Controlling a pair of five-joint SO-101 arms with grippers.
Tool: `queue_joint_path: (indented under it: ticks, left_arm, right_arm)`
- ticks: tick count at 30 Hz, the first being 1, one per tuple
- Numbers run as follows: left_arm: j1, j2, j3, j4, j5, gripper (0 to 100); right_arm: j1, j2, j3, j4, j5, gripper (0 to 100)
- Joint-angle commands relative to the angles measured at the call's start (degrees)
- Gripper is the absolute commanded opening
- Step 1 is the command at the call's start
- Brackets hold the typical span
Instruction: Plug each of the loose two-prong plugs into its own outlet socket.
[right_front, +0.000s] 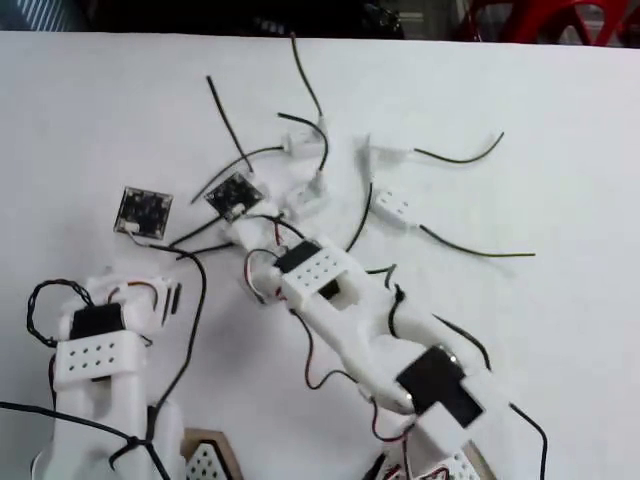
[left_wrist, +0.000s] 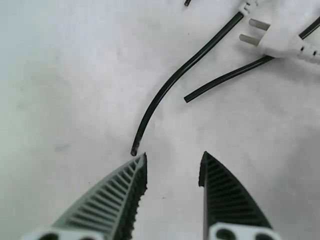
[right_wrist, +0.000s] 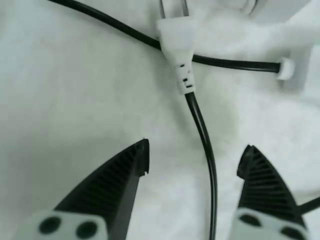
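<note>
lab workbench, white table (right_front: 580, 100), bare circuit boards (right_front: 143, 210), loose wires (right_wrist: 202, 131)

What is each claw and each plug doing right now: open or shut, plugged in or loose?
left gripper: open, holding nothing.
right gripper: open, with a black cord running between its fingers, not gripped.
plug near the left gripper: loose on the table, both prongs bare.
plug ahead of the right gripper: lying flat; its prongs run past the picture's edge, so I cannot tell if it is plugged in.
</note>
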Motion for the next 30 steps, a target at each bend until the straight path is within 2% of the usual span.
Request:
queue_joint_path:
  ticks: [1, 3, 7, 9, 14, 19, 23, 30]
  left_arm:
    - [-0.5, -1.6, -0.3, -1.2, -0.7, 18]
    - [-0.5, -1.6, -0.3, -1.2, -0.7, 18]
    - [-0.5, -1.6, -0.3, -1.2, -0.7, 18]
    - [-0.5, -1.6, -0.3, -1.2, -0.7, 18]
    - [-0.4, -1.9, 1.3, -3.3, -0.7, 18]
    - [-0.5, -1.9, 1.6, -3.9, -0.7, 18]
    - [-0.5, -1.9, 1.6, -3.9, -0.7, 18]
    - [-0.5, -1.9, 1.6, -3.9, -0.7, 18]
  right_arm:
    - [-0.3, 3.0, -5.0, -1.0, -0.1, 26.8]
    - [0.1, 4.6, -6.2, -1.0, -0.4, 20.9]
    - [1.2, 3.6, -6.3, -1.4, -0.5, 0.3]
    - [1.5, 1.7, -5.2, -0.8, -3.2, 4.0]
    - [1.8, -6.5, -0.4, -0.7, -14.2, 1.5]
    - [5.0, -18.9, 5.5, -0.7, -20.8, 1.6]
    - [9.7, -30.4, 11.0, -0.7, -24.4, 1.6]
    - [20.4, -52.7, 23.6, -0.6, -24.8, 1.6]
